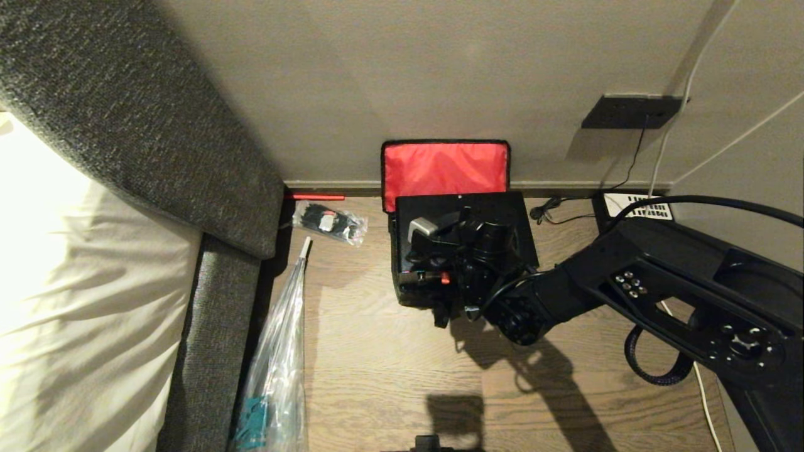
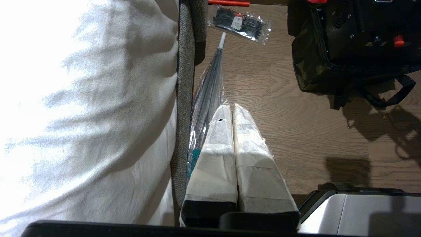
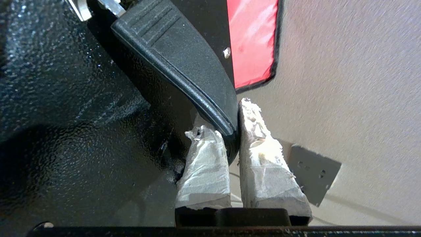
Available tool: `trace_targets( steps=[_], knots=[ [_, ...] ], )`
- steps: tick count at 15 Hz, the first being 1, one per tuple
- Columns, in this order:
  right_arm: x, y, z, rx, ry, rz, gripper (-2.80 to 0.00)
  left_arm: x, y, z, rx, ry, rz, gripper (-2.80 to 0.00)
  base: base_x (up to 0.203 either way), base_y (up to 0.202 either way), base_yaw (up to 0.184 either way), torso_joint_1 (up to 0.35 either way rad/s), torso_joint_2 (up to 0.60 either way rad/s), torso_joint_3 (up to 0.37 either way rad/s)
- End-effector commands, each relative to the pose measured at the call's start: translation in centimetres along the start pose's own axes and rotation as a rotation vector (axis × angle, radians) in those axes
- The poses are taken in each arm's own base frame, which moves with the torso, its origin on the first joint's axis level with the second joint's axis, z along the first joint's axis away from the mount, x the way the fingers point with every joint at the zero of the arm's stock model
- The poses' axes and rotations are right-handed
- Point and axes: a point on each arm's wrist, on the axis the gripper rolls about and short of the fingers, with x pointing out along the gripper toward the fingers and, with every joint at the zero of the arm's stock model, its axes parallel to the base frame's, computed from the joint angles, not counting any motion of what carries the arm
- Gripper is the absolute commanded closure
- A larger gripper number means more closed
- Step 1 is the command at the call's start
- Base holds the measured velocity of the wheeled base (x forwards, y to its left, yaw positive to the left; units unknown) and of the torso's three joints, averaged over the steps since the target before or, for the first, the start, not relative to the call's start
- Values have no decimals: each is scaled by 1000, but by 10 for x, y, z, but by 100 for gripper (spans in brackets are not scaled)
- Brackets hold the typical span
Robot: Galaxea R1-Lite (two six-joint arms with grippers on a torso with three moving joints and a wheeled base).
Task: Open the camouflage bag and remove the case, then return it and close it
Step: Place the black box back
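Clear plastic umbrella [image 1: 279, 351] beside grey bed frame [image 1: 213, 326]; small packet [image 1: 330, 221] near skirting; wall socket [image 1: 631, 112].

The right arm [image 1: 659, 282] is matte black with silver screws and black cable; both hands' fingers [image 3: 204, 164] are wrapped in white tape.

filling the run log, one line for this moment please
bag: open, red lid up | case: over bag | right gripper: shut on case handle | left gripper: shut, parked
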Motion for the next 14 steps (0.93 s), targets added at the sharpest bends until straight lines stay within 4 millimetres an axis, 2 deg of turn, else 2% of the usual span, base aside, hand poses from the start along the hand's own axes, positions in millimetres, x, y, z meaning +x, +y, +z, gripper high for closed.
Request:
trace_targets(
  steps=[1, 14],
  knots=[
    [1, 2, 4, 0, -10, -10, 0, 0, 0, 0, 0, -1, 0, 0, 0, 0, 0, 0, 0, 0],
    [8, 31, 1, -14, 0, 26, 0, 0, 0, 0, 0, -1, 0, 0, 0, 0, 0, 0, 0, 0]
  ],
)
